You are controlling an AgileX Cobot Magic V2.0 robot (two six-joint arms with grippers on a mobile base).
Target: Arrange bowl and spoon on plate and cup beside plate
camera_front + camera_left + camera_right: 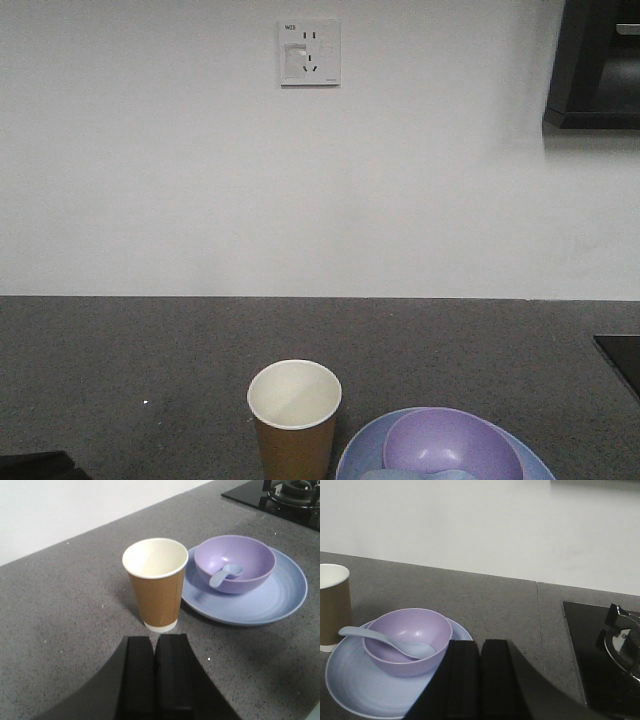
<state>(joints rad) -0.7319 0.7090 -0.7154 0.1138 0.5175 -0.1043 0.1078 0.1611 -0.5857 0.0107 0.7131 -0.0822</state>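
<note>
- So, starting at the left gripper: fingers pressed flat together, nothing between them, parked just short of the cup and not touching it.
- Same story at the right gripper: closed up, empty, sitting near the plate edge.
- Cup next: upright on the counter, just beside the plate rim, maybe touching. Probably very light and crushable, so best squeezed gently around the middle of the wall, never by the rolled rim. Easy to tip with a nudge.
- Bowl sitting on the plate, a bit toward the cup side. Looks like stiff matte plastic, light, likely to slide on the smooth plate; rim pinch the obvious grab.
- Spoon resting in the bowl, scoop down inside, handle poking over the rim toward the cup. Small, light, slippery-looking; handle the only sensible grab point.
- Judging by the layout, pretty much done already.
- Stove off to the right, well clear.
</note>
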